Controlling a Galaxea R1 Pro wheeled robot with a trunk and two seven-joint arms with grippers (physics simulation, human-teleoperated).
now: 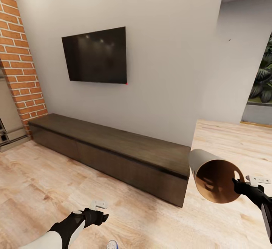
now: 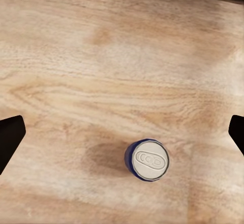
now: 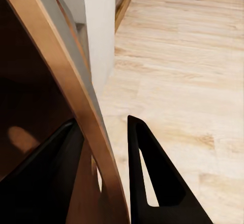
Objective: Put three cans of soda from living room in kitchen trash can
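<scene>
Right gripper (image 3: 109, 173) clamps tash can (image 1: 212, 178) rim; left gripper (image 2: 122, 132) spread above can of soda (image 2: 147, 159) on floor.

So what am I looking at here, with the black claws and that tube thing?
These are simulator renders from a two-armed wheeled robot. The big picture comes from its head camera, facing a wall-mounted TV over a low dark cabinet. The right gripper pinches the wall of the tash can, held on its side. The other two pictures come from cameras near each claw. The left gripper is open above the wood floor, where a can of soda stands upright.
</scene>
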